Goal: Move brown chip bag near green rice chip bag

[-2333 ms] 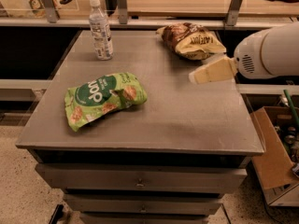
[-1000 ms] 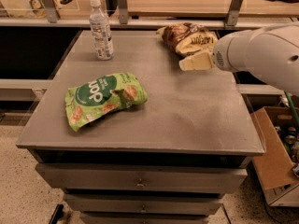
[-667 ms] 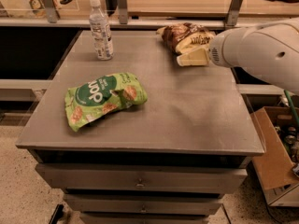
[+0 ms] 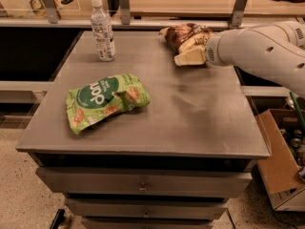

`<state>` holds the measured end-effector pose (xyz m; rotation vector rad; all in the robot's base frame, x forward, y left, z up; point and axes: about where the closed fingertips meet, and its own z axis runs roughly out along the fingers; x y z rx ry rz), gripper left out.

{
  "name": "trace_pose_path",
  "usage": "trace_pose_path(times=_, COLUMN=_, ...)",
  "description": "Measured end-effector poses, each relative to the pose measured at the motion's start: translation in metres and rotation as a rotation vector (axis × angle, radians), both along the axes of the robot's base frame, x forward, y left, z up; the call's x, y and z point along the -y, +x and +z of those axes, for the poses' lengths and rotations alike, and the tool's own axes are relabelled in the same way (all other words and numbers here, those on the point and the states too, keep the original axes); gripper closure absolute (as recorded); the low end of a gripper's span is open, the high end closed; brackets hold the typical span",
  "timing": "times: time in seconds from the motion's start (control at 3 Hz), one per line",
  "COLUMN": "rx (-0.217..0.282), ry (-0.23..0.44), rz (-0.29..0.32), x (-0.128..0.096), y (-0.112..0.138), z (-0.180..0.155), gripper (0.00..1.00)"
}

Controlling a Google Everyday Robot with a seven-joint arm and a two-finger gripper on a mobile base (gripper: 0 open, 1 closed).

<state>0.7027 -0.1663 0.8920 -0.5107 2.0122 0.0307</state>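
Observation:
The brown chip bag (image 4: 183, 34), dark brown with a cream panel, lies at the far right of the grey table top (image 4: 200, 118). My gripper (image 4: 187, 56) comes in from the right on a white arm and sits at the bag's near edge, touching or just over it. The green rice chip bag (image 4: 106, 99) lies flat at the front left of the table, well apart from the brown bag and the gripper.
A clear water bottle (image 4: 103, 30) stands upright at the far left of the table. A railing with posts (image 4: 125, 6) runs behind the table. An open cardboard box (image 4: 281, 166) sits on the floor at the right. Drawers (image 4: 143, 185) are below the table top.
My gripper has moved left and toward the far edge, from the right side of the table up to the brown chip bag. Both bags and the bottle have not moved.

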Motion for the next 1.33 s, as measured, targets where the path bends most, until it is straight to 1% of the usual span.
trace_pose_path(times=0.33, rx=-0.007, ry=0.013, rz=0.048, x=-0.01, y=0.019, z=-0.008, gripper=0.0)
trace_pose_path(times=1.0, rx=-0.007, ry=0.008, rz=0.15, x=-0.022, y=0.05, z=-0.016, gripper=0.0)
trace_pose_path(times=1.33, rx=-0.003, ry=0.007, rz=0.171, x=-0.021, y=0.055, z=-0.015, gripper=0.14)
